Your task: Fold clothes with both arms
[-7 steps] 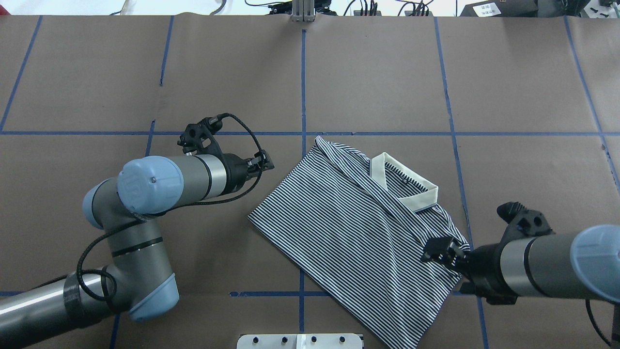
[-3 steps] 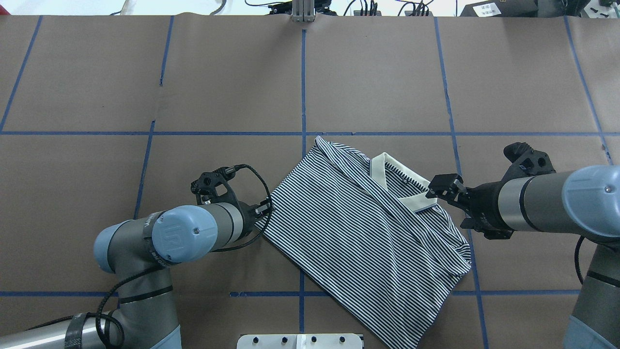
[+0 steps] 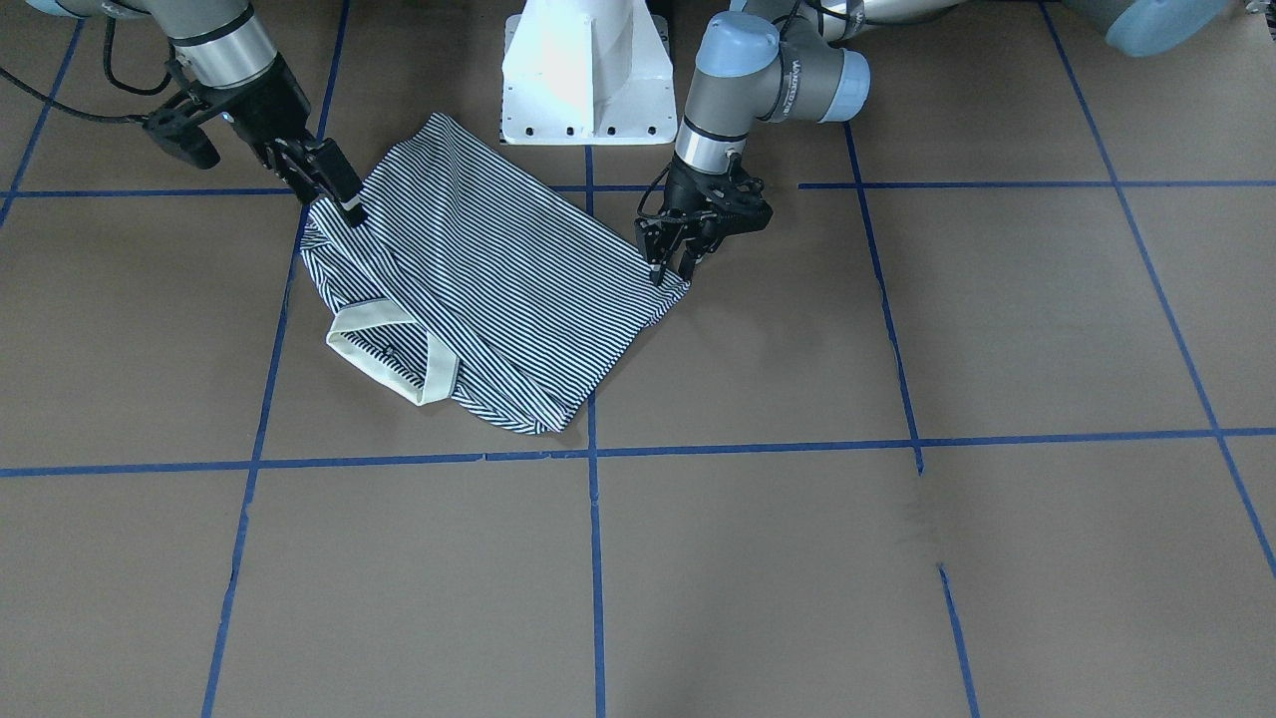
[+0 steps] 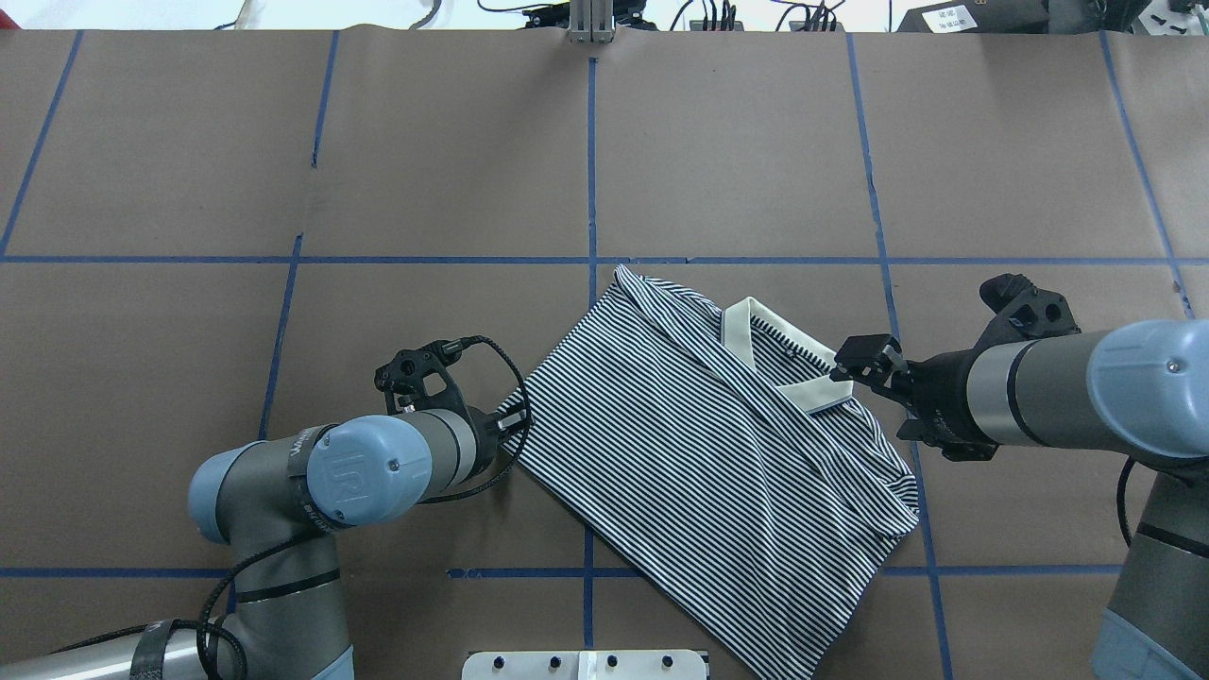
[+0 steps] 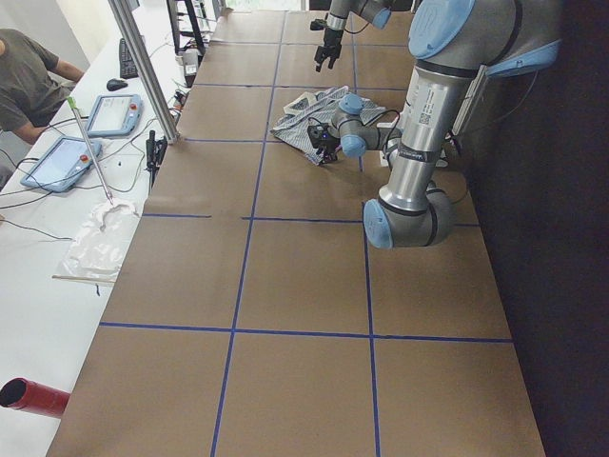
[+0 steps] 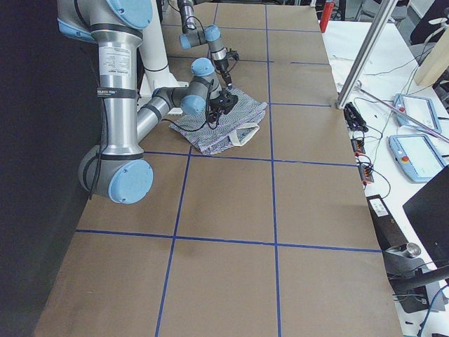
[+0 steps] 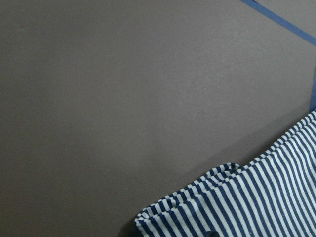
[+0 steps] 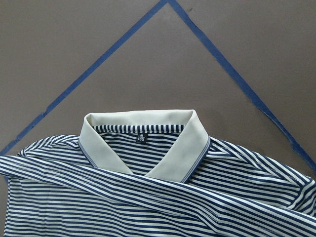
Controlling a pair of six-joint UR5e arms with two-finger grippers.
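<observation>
The striped polo shirt [image 4: 680, 453] lies folded and slanted on the brown table, white collar [image 4: 784, 373] toward the far right. My left gripper [image 4: 518, 418] points down at the shirt's left corner [image 3: 683, 289]. Its fingers look open around that corner, whose edge is slightly raised in the left wrist view [image 7: 222, 175]. Beside the collar's right end, my right gripper [image 4: 855, 364] hovers over the shoulder and looks open. The right wrist view shows the collar [image 8: 143, 143] and no fingers.
The white pedestal base [image 3: 583, 70] stands at the table's near edge. Blue tape lines [image 4: 591, 161] grid the table. A person [image 5: 29, 81] sits at a side bench with tablets [image 5: 114, 114]. A red cylinder [image 5: 33, 395] lies near that end.
My left gripper swung down and back toward me from open table to the shirt's left corner. My right gripper moved from the lower right sleeve up beside the collar. Both barely moved in the last half second.
</observation>
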